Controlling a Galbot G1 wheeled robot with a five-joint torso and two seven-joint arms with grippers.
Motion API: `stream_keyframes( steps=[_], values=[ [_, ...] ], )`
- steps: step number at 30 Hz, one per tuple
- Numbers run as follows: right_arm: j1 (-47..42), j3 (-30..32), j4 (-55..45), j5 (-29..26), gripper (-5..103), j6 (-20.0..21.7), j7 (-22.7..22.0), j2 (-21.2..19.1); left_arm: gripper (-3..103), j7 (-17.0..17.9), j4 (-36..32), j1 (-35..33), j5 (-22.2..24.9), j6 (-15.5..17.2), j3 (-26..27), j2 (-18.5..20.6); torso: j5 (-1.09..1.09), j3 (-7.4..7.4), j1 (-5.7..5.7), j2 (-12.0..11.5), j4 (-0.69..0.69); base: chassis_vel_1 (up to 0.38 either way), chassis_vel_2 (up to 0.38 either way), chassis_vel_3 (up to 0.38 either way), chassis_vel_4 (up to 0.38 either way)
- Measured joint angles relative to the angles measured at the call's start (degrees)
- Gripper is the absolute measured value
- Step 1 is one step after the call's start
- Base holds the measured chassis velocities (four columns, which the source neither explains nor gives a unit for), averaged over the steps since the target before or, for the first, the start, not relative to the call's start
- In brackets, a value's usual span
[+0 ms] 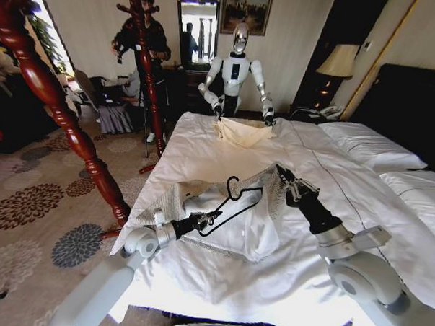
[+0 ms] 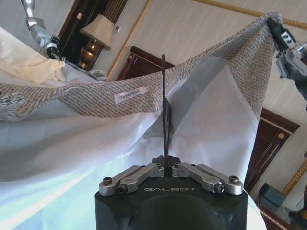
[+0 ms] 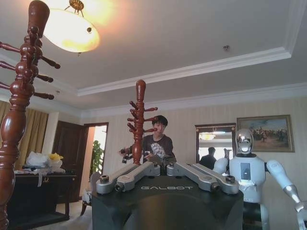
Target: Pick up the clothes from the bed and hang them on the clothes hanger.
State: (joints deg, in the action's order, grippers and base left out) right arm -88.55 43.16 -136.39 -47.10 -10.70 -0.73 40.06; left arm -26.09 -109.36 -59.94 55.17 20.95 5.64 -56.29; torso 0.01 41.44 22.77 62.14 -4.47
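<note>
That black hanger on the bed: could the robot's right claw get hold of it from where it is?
Probably not right now. The right claw is shut on the cardigan, lifting its edge, and the hanger is already pinched in the left claw.

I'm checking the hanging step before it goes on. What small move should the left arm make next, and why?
Probably ease the clothes hanger further into the cardigan. The left gripper is shut on the hanger's wire, and the right gripper lifts the cardigan's edge off the bed, opening it.

We've got the cardigan (image 1: 261,233) near the bed's (image 1: 219,293) foot edge. Hanger (image 1: 230,200) sits on it, cream garment (image 1: 242,131) toward the far edge.
</note>
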Motion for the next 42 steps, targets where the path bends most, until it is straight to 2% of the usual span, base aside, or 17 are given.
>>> stream_keyframes(
  steps=[9,16,18,22,27,32,37,42],
  values=[
    [1.6,0.93,-1.0,-0.31,1,-0.7,0.42,-0.26,1,-0.08,-4.38,-4.03,-0.26,-0.3,3.11,5.82,-0.01,0.0,0.0,0.0,0.0,0.0,0.0,0.0,0.0],
    [1.95,0.39,0.68,0.75,1,-1.45,0.82,0.29,1,0.41,-7.25,-5.89,1.77,-0.32,7.21,9.77,-0.01,0.0,0.0,0.0,-0.01,0.0,0.0,0.0,0.0],
    [2.45,0.05,1.74,1.56,1,-2.01,1.53,0.34,1,0.93,-8.22,-6.43,2.87,-0.49,9.72,12.18,0.01,0.0,0.0,0.0,0.0,0.0,0.0,0.0,0.0],
    [2.8,-0.39,2.0,2.06,1,-2.5,2.42,0.18,1,1.6,-8.87,-5.99,4.86,-0.5,11.11,13.11,0.01,0.0,0.0,0.0,0.0,0.0,0.0,0.0,0.0],
    [2.93,-1.25,1.65,3.19,1,-3.15,4.02,0.13,1,2.52,-8.84,-4.14,6.04,-0.23,9.07,12.92,-0.01,0.0,0.0,0.0,-0.01,0.0,0.0,0.0,0.0],
    [3.1,-1.47,2.24,4.52,1,-3.71,5.09,0.19,1,3.41,-8.15,-2.29,6.7,-0.04,3.06,12.75,0.0,0.0,0.0,0.0,-0.01,0.0,0.0,0.0,0.0],
    [3.4,-1.5,2.77,5.77,1,-4.09,5.78,0.09,1,4.37,-9.08,-1.7,10.3,0.01,1.18,14.53,0.0,0.0,0.0,0.0,0.0,0.0,0.0,0.0,0.0],
    [3.5,-1.66,3.28,6.64,1,-4.26,5.91,0.3,1,4.56,-9.11,-1.0,10.81,0.14,-0.93,14.8,0.01,0.0,0.0,0.0,0.0,0.0,0.0,0.0,0.0]
  ],
)
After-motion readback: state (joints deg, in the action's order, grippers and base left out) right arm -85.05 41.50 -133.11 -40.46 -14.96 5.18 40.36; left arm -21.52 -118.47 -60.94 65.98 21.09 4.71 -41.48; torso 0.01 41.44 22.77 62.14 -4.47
